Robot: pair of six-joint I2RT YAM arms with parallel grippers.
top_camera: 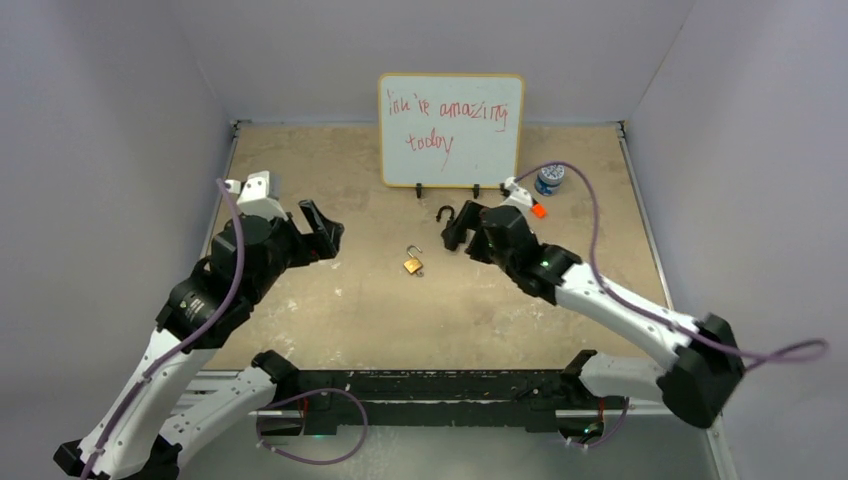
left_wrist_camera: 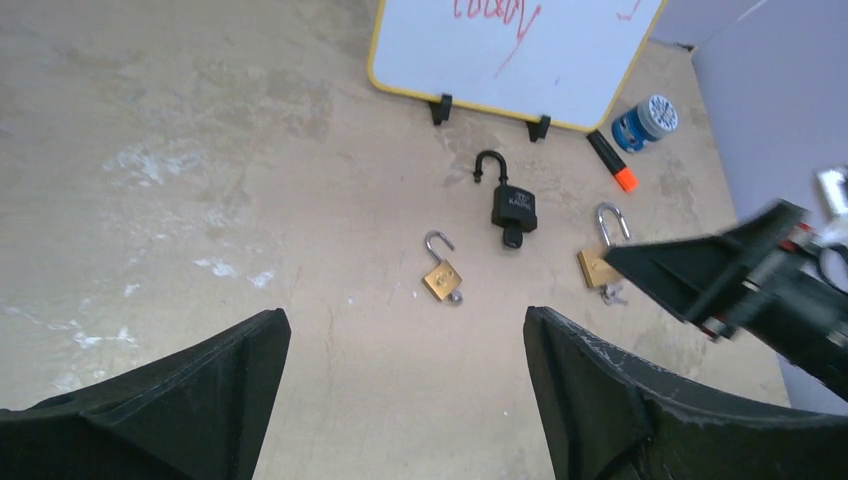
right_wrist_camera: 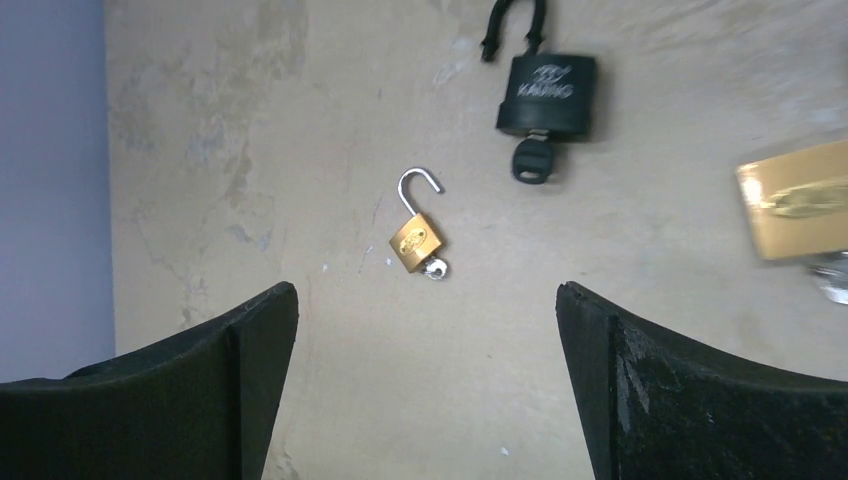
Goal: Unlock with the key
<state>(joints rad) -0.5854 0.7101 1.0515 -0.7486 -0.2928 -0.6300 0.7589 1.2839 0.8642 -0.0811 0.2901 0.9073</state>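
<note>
Unlocking looks done on the desk: below the whiteboard lie a black lock, a brass lock and a second brass lock (blurred in the right wrist view), each with its shackle swung open and a key in its base. The next move probably only calls for drawing clear without nudging them. The left arm is bent high off the whiteboard's left corner, the right arm reaches in low under its right half, and the left pincer and right pincer gape, grasping nothing.

Left arm: you have it reaching forward, left fingers spread wide.
Right arm: yours reaches inward, right fingers spread wide.
</note>
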